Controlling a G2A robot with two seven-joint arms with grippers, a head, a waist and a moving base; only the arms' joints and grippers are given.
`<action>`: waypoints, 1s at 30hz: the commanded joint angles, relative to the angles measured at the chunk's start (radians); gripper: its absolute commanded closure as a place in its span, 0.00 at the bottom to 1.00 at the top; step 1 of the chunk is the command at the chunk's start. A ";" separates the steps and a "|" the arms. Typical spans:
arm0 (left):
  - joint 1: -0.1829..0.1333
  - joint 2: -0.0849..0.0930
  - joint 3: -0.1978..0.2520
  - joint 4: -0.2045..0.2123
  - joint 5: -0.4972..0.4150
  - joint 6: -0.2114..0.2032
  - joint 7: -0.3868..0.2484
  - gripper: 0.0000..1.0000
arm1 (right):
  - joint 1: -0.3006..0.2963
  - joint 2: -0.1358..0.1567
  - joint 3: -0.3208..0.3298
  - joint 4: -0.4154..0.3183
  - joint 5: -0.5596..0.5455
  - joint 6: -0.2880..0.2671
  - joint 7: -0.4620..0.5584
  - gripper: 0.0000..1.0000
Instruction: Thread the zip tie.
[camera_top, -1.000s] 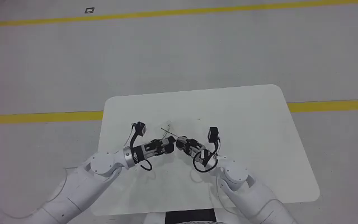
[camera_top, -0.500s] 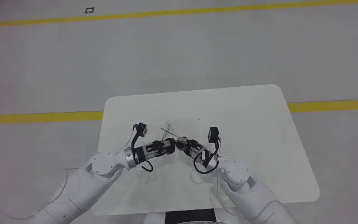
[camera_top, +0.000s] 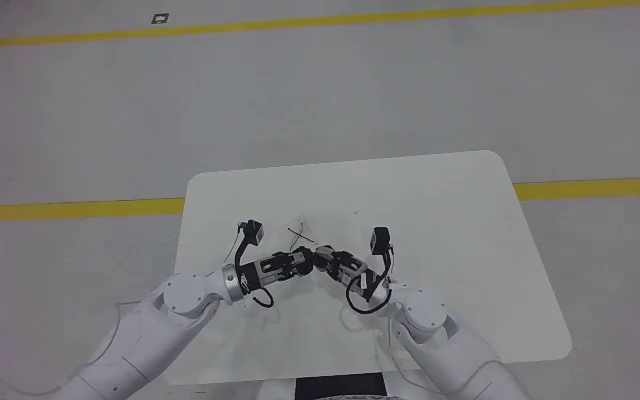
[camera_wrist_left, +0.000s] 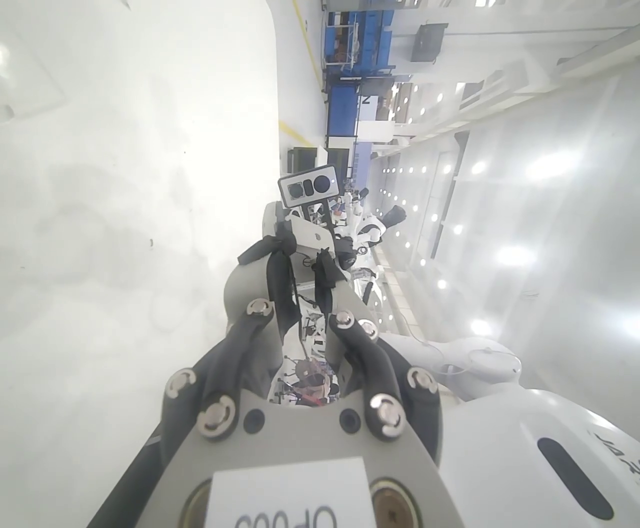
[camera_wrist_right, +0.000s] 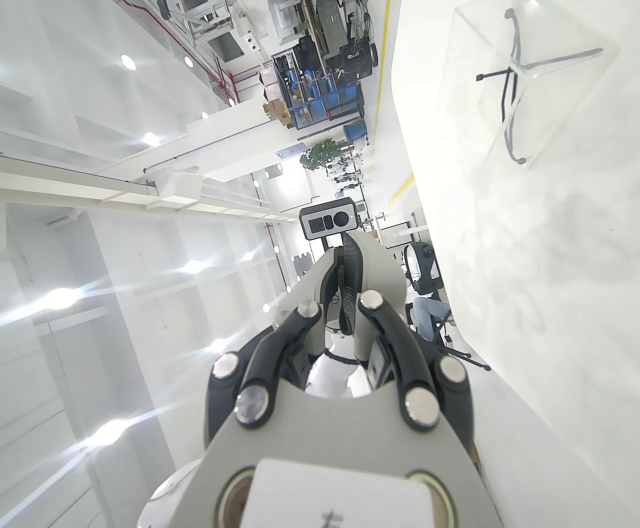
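- Left tool slightly open, with the thin black zip tie running through its gap.
- Right tool pinched shut; can't tell what it holds.
- Tools are tip-to-tip above the table, probably lining up tail and head.

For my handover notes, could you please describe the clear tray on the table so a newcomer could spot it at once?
Start at the white table. Near its middle, slightly toward the robot's left, lies a clear tray. It is see-through, with thin black zip ties crossed inside it.
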 joint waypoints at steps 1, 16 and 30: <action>0.004 0.000 -0.004 0.000 0.000 0.001 -0.001 1.00 | -0.001 0.000 0.000 -0.002 -0.004 -0.002 0.004 1.00; 0.044 0.008 -0.066 -0.009 -0.014 -0.037 -0.068 1.00 | 0.003 0.002 0.020 0.005 0.014 -0.020 0.062 0.00; 0.038 0.011 -0.133 0.054 -0.086 -0.041 -0.255 1.00 | 0.020 0.021 0.101 0.057 0.061 -0.063 0.251 0.00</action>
